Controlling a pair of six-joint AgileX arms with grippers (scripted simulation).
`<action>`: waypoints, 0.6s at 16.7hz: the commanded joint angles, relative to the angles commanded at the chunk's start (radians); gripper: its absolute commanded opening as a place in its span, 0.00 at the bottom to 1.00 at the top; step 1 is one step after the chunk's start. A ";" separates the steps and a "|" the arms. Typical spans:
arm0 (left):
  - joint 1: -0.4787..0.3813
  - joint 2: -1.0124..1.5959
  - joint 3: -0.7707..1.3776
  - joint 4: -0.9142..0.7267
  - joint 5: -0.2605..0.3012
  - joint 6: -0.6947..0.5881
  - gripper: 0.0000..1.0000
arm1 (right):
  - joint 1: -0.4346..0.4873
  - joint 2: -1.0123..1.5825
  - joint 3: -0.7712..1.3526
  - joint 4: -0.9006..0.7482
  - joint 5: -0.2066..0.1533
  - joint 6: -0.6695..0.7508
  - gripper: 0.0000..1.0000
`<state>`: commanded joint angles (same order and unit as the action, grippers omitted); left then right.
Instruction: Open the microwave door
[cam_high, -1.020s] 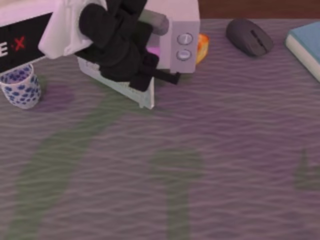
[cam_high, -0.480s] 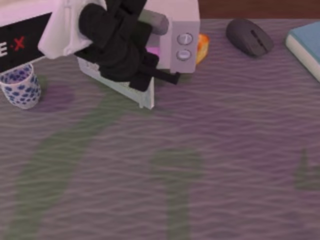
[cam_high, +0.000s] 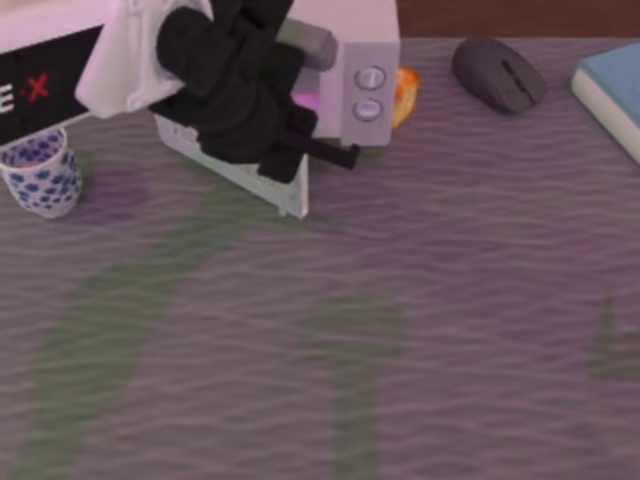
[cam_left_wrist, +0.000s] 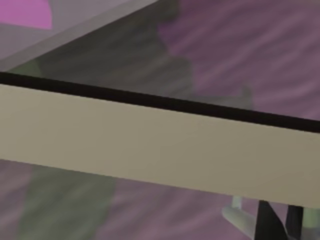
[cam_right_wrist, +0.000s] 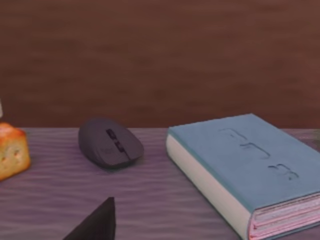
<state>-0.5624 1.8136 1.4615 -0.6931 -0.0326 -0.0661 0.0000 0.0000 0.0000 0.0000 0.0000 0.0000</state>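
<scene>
The pale microwave (cam_high: 350, 40) stands at the table's far edge, left of centre, with two silver knobs (cam_high: 370, 78) on its right panel. The microwave door (cam_high: 240, 170) is swung partly open, hinged at its left, its free edge pointing toward the table's middle. My left arm lies over the door, and its gripper (cam_high: 325, 150) is at the gap between door and body. In the left wrist view the door's top edge (cam_left_wrist: 160, 145) fills the middle. Below it the slim handle (cam_left_wrist: 237, 217) runs behind my black fingers (cam_left_wrist: 270, 225), which are shut on it. My right gripper (cam_right_wrist: 97, 227) is parked.
A blue-dotted cup (cam_high: 40, 175) stands left of the door. A piece of bread (cam_high: 404, 95) lies right of the microwave, then a dark mouse (cam_high: 497, 72) and a blue book (cam_high: 610, 90) at the far right. A brown wall (cam_right_wrist: 160, 60) backs the table.
</scene>
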 joint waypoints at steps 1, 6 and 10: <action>0.004 -0.008 -0.004 0.003 0.005 0.011 0.00 | 0.000 0.000 0.000 0.000 0.000 0.000 1.00; 0.041 -0.054 -0.077 0.004 0.060 0.117 0.00 | 0.000 0.000 0.000 0.000 0.000 0.000 1.00; 0.050 -0.075 -0.086 0.014 0.075 0.143 0.00 | 0.000 0.000 0.000 0.000 0.000 0.000 1.00</action>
<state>-0.5122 1.7382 1.3759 -0.6790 0.0427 0.0767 0.0000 0.0000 0.0000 0.0000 0.0000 0.0000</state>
